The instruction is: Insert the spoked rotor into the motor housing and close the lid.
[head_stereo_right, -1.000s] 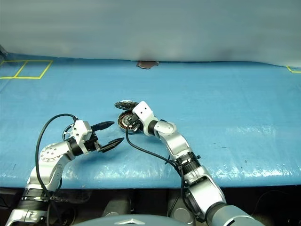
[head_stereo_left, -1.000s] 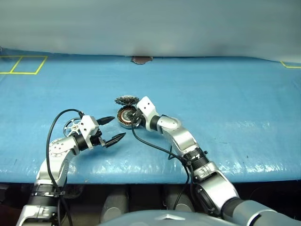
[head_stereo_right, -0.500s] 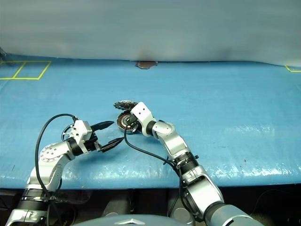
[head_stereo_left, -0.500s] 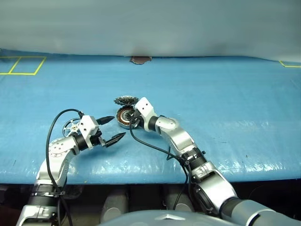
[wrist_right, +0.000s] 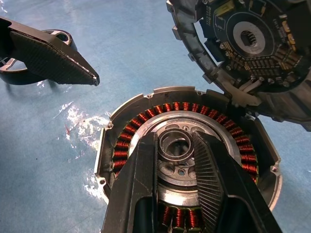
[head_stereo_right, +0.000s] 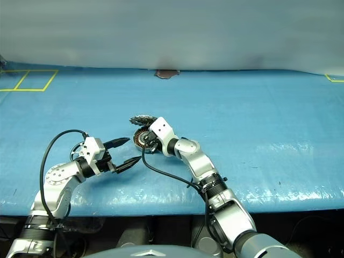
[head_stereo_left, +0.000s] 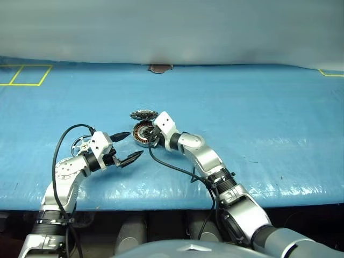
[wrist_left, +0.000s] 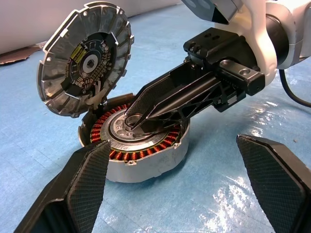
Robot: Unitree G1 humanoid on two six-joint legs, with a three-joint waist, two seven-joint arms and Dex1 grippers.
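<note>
Now right tool (wrist_right: 177,145) pinches hub ring of round silver copper-wound motor housing (wrist_left: 146,155); scalloped dark-grey lid (wrist_left: 87,58) upright at its 11 o'clock; left tool (head_stereo_left: 130,146) wide open.

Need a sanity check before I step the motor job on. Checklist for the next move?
1. Lid open, standing up behind the motor housing: ok.
2. Spoked rotor in the housing: not ok, it lies on the table by the left arm.
3. Left end effector open and empty, apart from the housing: ok.
4. Housing bore free: not ok, right end effector is shut on the small ring at its centre.
5. Ring seated or loose: cannot tell.
</note>
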